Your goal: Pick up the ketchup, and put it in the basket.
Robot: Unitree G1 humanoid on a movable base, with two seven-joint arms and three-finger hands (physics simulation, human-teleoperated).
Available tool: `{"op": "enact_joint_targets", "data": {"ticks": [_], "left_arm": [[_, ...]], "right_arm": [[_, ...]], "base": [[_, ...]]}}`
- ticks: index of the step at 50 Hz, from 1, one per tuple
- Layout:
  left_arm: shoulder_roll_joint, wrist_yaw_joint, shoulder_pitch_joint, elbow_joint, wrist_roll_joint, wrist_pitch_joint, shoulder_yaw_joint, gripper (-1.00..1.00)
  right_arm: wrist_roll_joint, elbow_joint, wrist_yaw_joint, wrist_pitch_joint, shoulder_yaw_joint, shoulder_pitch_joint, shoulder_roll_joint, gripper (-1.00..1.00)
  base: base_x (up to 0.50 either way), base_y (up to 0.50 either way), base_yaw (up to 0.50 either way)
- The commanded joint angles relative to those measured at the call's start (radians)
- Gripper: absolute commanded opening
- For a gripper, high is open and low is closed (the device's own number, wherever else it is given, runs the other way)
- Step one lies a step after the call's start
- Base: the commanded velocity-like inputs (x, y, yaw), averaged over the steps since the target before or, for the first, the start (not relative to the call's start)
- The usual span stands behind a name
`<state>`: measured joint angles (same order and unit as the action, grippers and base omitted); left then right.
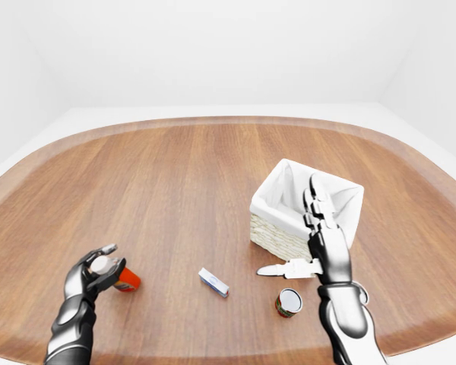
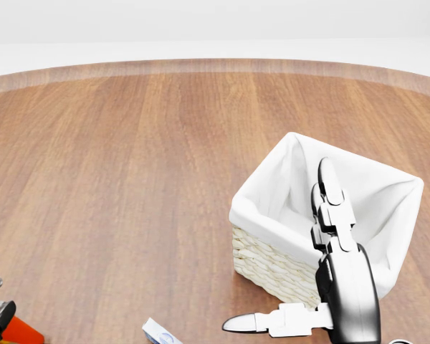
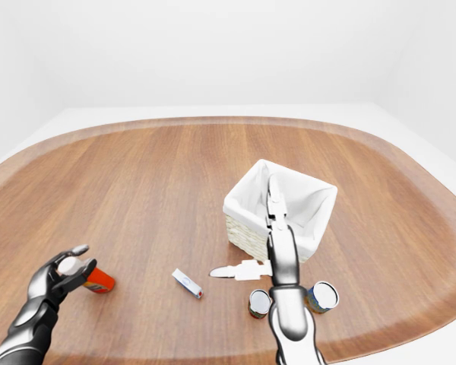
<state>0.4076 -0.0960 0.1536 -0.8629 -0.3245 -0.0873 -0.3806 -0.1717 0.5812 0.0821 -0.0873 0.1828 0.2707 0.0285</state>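
The ketchup (image 1: 127,280), a red bottle with a white cap, lies on the wooden table at the lower left of the left-eye view. My left hand (image 1: 106,260) is at its cap end, with open fingers standing about the white cap. The white-lined wicker basket (image 1: 277,237) stands to the right of centre. My right hand (image 1: 296,236) is open and empty, held upright with fingers straight and thumb out to the left, just before the basket's near side. The head view shows only the bottle's red tip (image 2: 18,331).
A small white and blue box (image 1: 213,282) lies between the ketchup and the basket. A can (image 1: 289,303) stands below my right hand's thumb, and a second can (image 3: 323,296) is to its right. The table's rounded edge (image 1: 213,357) runs along the far side.
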Motion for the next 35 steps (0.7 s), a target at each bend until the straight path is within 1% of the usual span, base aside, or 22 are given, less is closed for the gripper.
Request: {"op": "enact_joint_targets", "data": {"ticks": [1, 12, 17, 20, 22, 23, 25, 27, 28, 30, 31, 35], "left_arm": [[-0.008, -0.02, 0.002, -0.011, 0.001, 0.0, 0.015, -1.0], [-0.014, -0.013, 0.004, -0.027, 0.018, 0.0, 0.023, -1.0], [-0.018, -0.001, -0.019, 0.032, 0.035, 0.0, 0.023, -1.0], [-0.028, 0.007, -0.041, 0.097, 0.052, 0.0, 0.021, -1.0], [-0.044, 0.017, -0.076, 0.204, 0.075, 0.0, 0.018, -1.0], [-0.047, 0.016, -0.078, 0.21, 0.078, 0.0, 0.015, -1.0], [-0.069, 0.02, -0.108, 0.326, 0.102, 0.0, 0.009, -1.0], [-0.092, 0.017, -0.131, 0.417, 0.13, 0.0, 0.0, -1.0], [-0.111, 0.017, -0.152, 0.495, 0.146, 0.0, 0.002, -1.0], [-0.137, 0.007, -0.166, 0.568, 0.172, 0.0, -0.009, -1.0], [-0.155, 0.005, -0.177, 0.628, 0.193, 0.0, -0.001, -1.0], [-0.196, -0.008, -0.18, 0.711, 0.239, 0.0, 0.005, -1.0]], "right_arm": [[-0.002, -0.001, 0.001, 0.0, 0.003, 0.0, 0.0, 1.0], [-0.001, -0.006, -0.002, 0.0, 0.006, 0.001, 0.002, 1.0], [-0.002, -0.008, -0.003, 0.0, 0.006, 0.0, 0.002, 1.0], [-0.003, -0.009, -0.002, 0.0, 0.007, 0.0, 0.002, 1.0], [-0.005, -0.01, -0.001, 0.0, 0.007, -0.002, 0.001, 1.0], [-0.005, -0.01, -0.001, 0.0, 0.007, -0.002, 0.001, 1.0], [-0.004, -0.013, -0.001, 0.0, 0.008, -0.003, 0.001, 1.0], [-0.004, -0.019, -0.001, 0.0, 0.006, -0.007, 0.001, 1.0], [-0.004, -0.02, -0.001, 0.0, 0.007, -0.007, 0.0, 1.0], [-0.006, -0.01, -0.001, 0.0, 0.011, -0.001, 0.001, 1.0], [-0.003, -0.013, -0.001, 0.0, 0.007, -0.003, 0.002, 1.0], [-0.004, 0.0, -0.001, 0.0, 0.009, 0.003, 0.002, 1.0]], "base": [[0.0, 0.0, 0.0], [0.0, 0.0, 0.0], [0.0, 0.0, 0.0], [0.0, 0.0, 0.0], [0.0, 0.0, 0.0], [0.0, 0.0, 0.0], [0.0, 0.0, 0.0], [0.0, 0.0, 0.0], [0.0, 0.0, 0.0], [0.0, 0.0, 0.0], [0.0, 0.0, 0.0], [0.0, 0.0, 0.0]]}}
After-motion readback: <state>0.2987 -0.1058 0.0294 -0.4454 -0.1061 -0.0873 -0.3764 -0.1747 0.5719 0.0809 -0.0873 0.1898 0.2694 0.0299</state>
